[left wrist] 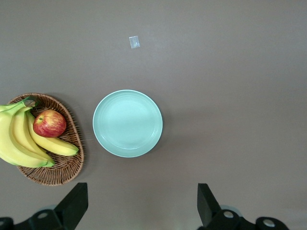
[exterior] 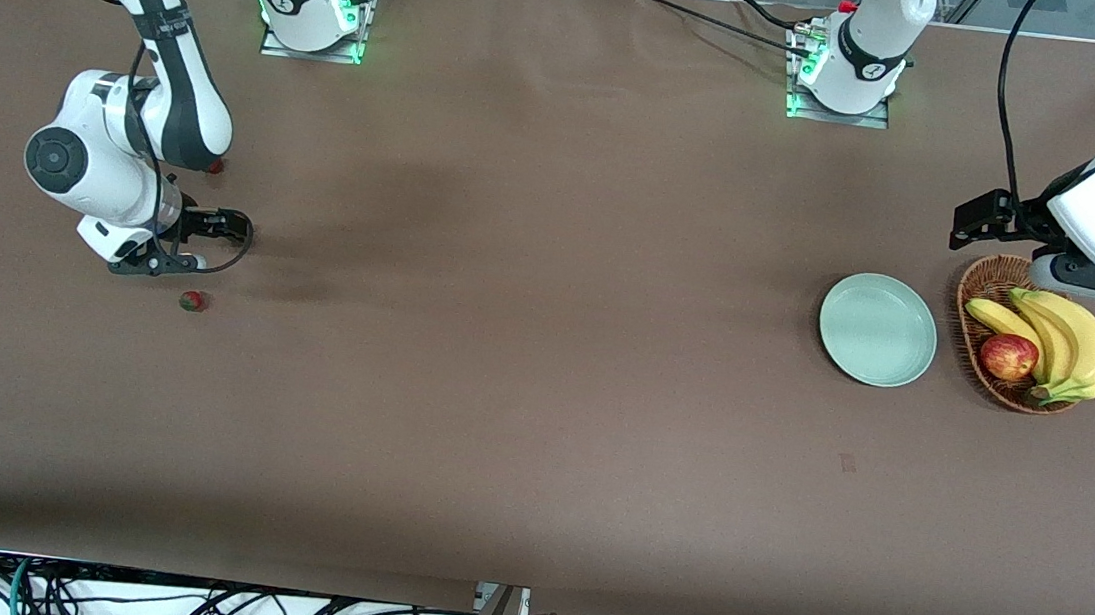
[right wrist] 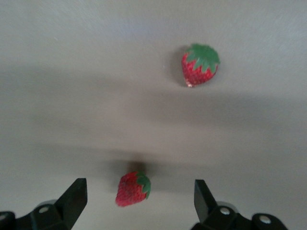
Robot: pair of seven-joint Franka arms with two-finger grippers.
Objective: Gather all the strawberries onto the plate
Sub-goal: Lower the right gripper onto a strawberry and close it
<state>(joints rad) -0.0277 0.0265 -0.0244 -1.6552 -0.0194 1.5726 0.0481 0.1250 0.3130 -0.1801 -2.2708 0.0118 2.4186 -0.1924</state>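
Observation:
One strawberry (exterior: 192,300) lies on the brown table toward the right arm's end. A second strawberry (exterior: 215,167) peeks out from under that arm's forearm, farther from the front camera. My right gripper (exterior: 172,263) hovers between them, open. In the right wrist view a strawberry (right wrist: 133,189) sits on the cloth between the spread fingers of the right gripper (right wrist: 139,203), untouched, and another strawberry (right wrist: 199,64) lies farther off. The mint-green plate (exterior: 877,329) (left wrist: 127,123) holds nothing. My left gripper (exterior: 1065,252) (left wrist: 141,206) hangs open over the basket's edge, waiting.
Beside the plate, at the left arm's end, a wicker basket (exterior: 973,288) (left wrist: 72,163) holds bananas (exterior: 1071,343) (left wrist: 19,139) and an apple (exterior: 1008,357) (left wrist: 49,123). A small tape patch (exterior: 847,463) (left wrist: 135,42) lies nearer the front camera than the plate.

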